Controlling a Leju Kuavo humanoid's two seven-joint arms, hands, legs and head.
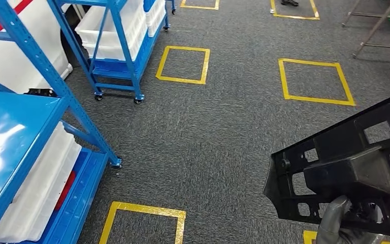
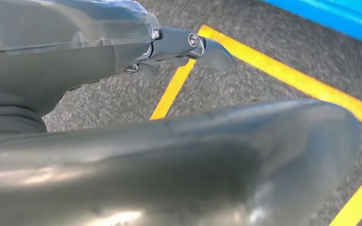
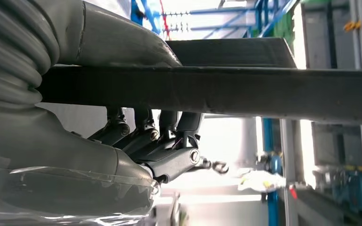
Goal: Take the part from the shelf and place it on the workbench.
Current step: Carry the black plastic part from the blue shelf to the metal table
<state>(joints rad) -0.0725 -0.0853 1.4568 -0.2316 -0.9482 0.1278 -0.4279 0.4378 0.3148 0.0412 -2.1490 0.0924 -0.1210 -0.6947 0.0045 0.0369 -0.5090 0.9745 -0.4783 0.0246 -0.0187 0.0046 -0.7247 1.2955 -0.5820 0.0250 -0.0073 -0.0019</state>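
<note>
The part (image 1: 350,168) is a large black plastic panel with several cut-outs, held above the carpet at the lower right of the head view. My right hand (image 1: 335,223) grips its lower edge from below. In the right wrist view the part (image 3: 245,92) is a dark edge-on bar, with the thumb of my right hand (image 3: 136,141) on one face and the dark fingers (image 3: 146,129) curled against the other. My left hand (image 2: 193,155) hangs over the carpet with nothing in it, its fingers (image 2: 207,47) stretched out apart from the thumb.
A blue shelf (image 1: 15,132) with white bins (image 1: 35,188) underneath stands at the left. A blue wheeled rack (image 1: 117,30) with white bins is behind it. Yellow tape squares (image 1: 183,63) mark the grey carpet. Metal frame legs (image 1: 376,30) stand at the far right.
</note>
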